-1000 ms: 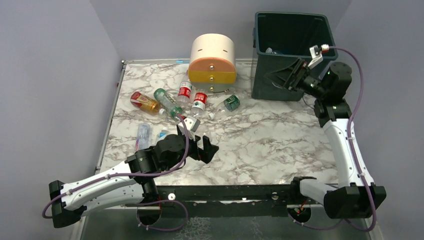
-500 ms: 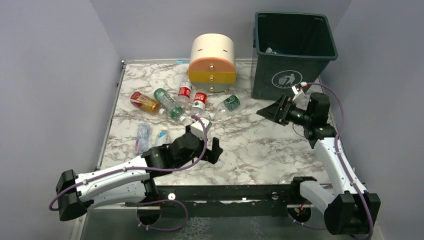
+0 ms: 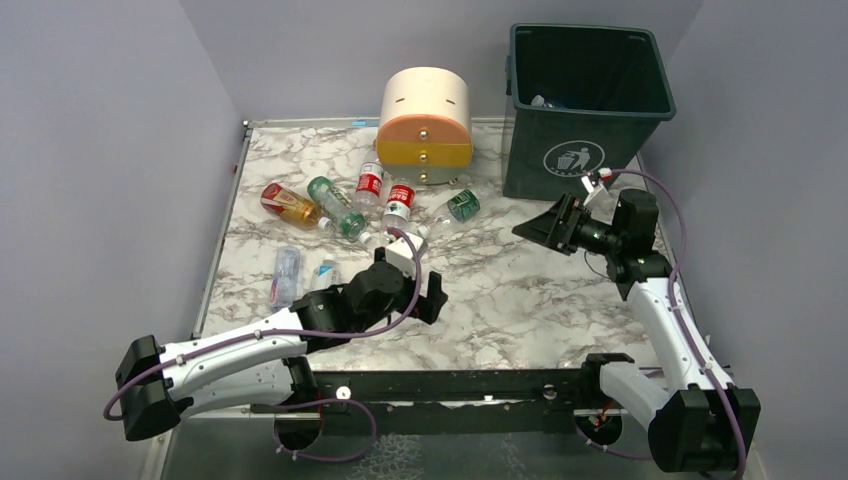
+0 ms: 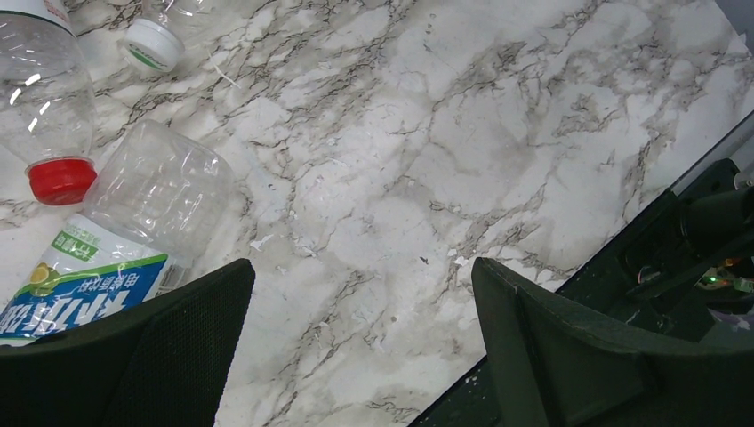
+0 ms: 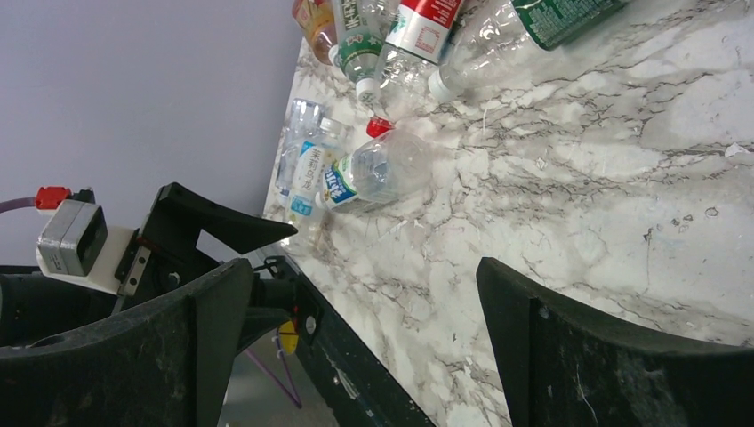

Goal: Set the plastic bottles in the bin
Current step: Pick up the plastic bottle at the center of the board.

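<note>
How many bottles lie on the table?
8: five bottles clustered before the drawer unit, two at the table's left edge, one beside the open left jaws; more may be hidden.

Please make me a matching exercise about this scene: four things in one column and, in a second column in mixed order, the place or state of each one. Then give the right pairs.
Column 1
1. bin
2. round drawer unit
3. orange bottle
4. left end effector

Column 2
A. open, above the bare table, next to a blue-labelled bottle
B. at the far right corner
C. at the far edge, left of the bin
D. lying leftmost in the far row of bottles

Pairs: 1-B, 2-C, 3-D, 4-A
</note>
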You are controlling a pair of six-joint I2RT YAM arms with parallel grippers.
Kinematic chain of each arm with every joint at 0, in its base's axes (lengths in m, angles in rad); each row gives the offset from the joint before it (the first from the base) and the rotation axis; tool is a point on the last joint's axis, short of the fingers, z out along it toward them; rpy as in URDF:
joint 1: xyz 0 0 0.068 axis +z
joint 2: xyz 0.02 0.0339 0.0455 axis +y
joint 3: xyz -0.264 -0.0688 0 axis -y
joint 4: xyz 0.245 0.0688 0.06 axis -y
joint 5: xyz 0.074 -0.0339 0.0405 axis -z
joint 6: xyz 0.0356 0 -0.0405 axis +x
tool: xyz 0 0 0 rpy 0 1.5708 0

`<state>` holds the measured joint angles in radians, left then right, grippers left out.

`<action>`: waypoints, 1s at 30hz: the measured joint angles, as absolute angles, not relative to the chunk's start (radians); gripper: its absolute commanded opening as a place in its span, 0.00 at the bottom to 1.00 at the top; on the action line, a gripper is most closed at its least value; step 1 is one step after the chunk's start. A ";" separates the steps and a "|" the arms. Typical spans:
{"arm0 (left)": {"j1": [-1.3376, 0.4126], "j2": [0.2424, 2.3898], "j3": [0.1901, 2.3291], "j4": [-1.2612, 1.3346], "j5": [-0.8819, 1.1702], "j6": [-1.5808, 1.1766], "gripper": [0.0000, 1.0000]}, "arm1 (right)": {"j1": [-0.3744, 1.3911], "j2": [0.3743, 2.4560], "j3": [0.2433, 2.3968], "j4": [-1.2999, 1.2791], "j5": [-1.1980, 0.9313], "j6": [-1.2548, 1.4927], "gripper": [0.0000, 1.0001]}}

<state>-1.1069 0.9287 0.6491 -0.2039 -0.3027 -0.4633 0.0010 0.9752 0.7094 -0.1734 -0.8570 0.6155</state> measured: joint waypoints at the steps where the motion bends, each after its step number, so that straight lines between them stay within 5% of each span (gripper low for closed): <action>1: -1.104 0.929 0.649 -0.203 -0.302 -0.463 0.99 | 0.001 0.975 0.709 -0.173 -0.857 0.616 1.00; 19: -0.611 1.169 0.836 -0.279 -0.141 -0.353 0.99 | 0.001 0.972 0.657 -0.159 -0.878 0.620 1.00; 30: -0.545 1.284 0.789 -0.278 -0.080 -0.366 0.99 | 0.001 0.952 0.624 -0.139 -0.907 0.628 1.00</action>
